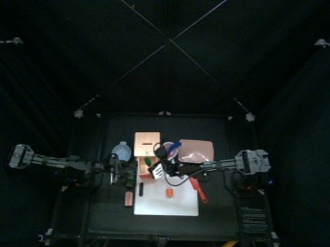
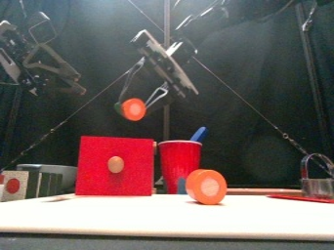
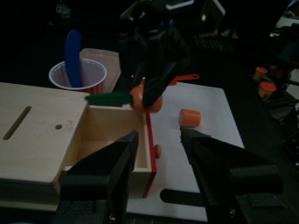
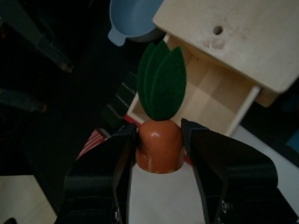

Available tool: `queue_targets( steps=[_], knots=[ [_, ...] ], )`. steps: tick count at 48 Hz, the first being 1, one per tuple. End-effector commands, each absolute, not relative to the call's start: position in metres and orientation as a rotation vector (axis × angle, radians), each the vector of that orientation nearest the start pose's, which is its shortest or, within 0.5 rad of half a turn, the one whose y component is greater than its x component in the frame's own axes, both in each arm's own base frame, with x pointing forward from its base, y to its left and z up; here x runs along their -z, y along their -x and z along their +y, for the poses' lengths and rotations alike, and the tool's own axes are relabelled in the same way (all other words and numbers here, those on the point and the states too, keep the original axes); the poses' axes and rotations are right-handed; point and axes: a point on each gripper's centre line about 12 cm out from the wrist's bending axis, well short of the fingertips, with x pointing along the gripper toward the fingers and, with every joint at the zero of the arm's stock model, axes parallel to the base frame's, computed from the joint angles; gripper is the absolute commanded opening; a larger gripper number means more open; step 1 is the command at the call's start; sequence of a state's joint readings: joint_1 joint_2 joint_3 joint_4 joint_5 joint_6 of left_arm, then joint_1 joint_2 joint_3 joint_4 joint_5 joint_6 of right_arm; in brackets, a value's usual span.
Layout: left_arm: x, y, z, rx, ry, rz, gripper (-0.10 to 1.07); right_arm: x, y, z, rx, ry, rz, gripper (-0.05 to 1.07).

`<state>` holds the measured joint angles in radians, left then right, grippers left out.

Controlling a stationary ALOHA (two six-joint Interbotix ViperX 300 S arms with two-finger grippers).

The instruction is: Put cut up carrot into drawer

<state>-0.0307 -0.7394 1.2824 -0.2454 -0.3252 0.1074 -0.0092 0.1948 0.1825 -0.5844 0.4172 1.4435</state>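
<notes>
The cut up carrot [image 4: 159, 147], a short orange-red chunk with green leaves on top, hangs in the air with my right gripper [image 4: 159, 140] shut on it. From the front the carrot [image 2: 132, 108] floats well above the table, up and slightly right of the drawer [image 2: 94, 171] with its red face and round knob. In the left wrist view the carrot [image 3: 143, 94] hangs over the pulled-out tray of the wooden drawer [image 3: 41, 122]. My left gripper [image 3: 152, 171] stands open and empty to the left of that tray.
A red cup [image 2: 181, 164] with a blue utensil stands beside the drawer. A small orange chunk [image 3: 190, 116] lies on the white mat [image 3: 216, 131]. A blue bowl [image 4: 131, 16] and a pink container [image 1: 196, 150] sit behind.
</notes>
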Motion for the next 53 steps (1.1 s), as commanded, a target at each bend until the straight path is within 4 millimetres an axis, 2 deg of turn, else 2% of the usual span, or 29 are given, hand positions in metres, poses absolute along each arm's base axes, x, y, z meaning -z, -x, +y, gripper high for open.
queue_targets(
  steps=[1, 8, 14, 26, 31, 35, 42, 47, 53],
  knots=[
    [-0.211, -0.216, 0.004, -0.068, 0.113, 0.208, 0.81, -0.238, -0.491, -0.042, 0.525, -0.772, 0.519, 0.67],
    [-0.210, -0.215, 0.004, -0.068, 0.113, 0.211, 0.81, -0.234, -0.492, -0.052, 0.546, -0.767, 0.518, 0.78],
    [-0.211, -0.216, 0.005, -0.070, 0.113, 0.208, 0.81, -0.232, -0.490, -0.053, 0.550, -0.764, 0.524, 0.88],
    [-0.210, -0.215, 0.005, -0.070, 0.113, 0.208, 0.81, -0.232, -0.489, -0.049, 0.541, -0.753, 0.526, 0.91],
    [-0.210, -0.215, 0.005, -0.071, 0.113, 0.209, 0.81, -0.239, -0.485, -0.047, 0.538, -0.757, 0.520, 0.91],
    [-0.209, -0.214, 0.005, -0.071, 0.113, 0.211, 0.81, -0.243, -0.479, -0.036, 0.528, -0.757, 0.531, 0.91],
    [-0.207, -0.214, 0.005, -0.074, 0.116, 0.217, 0.81, -0.244, -0.455, 0.005, 0.526, -0.780, 0.621, 0.91],
    [-0.207, -0.214, 0.005, -0.078, 0.128, 0.217, 0.81, -0.234, -0.431, 0.031, 0.570, -0.827, 0.734, 0.91],
    [-0.206, -0.213, 0.006, -0.082, 0.135, 0.217, 0.81, -0.211, -0.408, 0.060, 0.616, -0.888, 0.885, 0.91]
  ],
)
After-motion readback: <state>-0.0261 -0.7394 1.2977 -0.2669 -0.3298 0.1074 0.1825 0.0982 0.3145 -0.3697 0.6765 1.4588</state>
